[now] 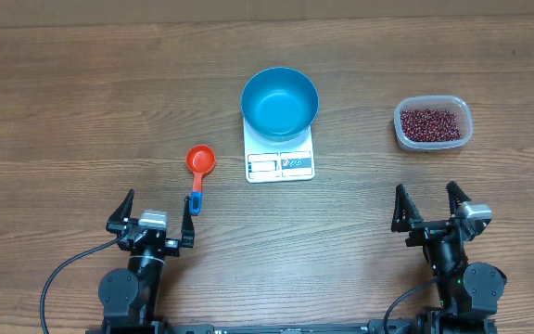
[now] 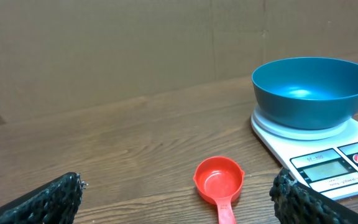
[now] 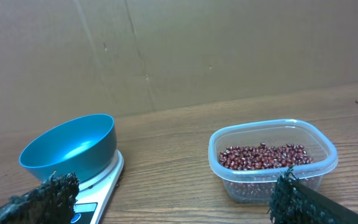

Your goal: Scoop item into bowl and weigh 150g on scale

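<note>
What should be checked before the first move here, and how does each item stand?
1. Blue bowl sits on the scale: ok.
2. Bowl is empty: ok.
3. Scale display reads zero with the bowl on it: cannot tell, the digits are too small to read.
4. Red scoop lies free on the table, handle pointing toward the left gripper: ok.
5. Left gripper and right gripper are both open and holding nothing: ok.
6. Beans are in the clear tub, with no lid on it: ok.
</note>
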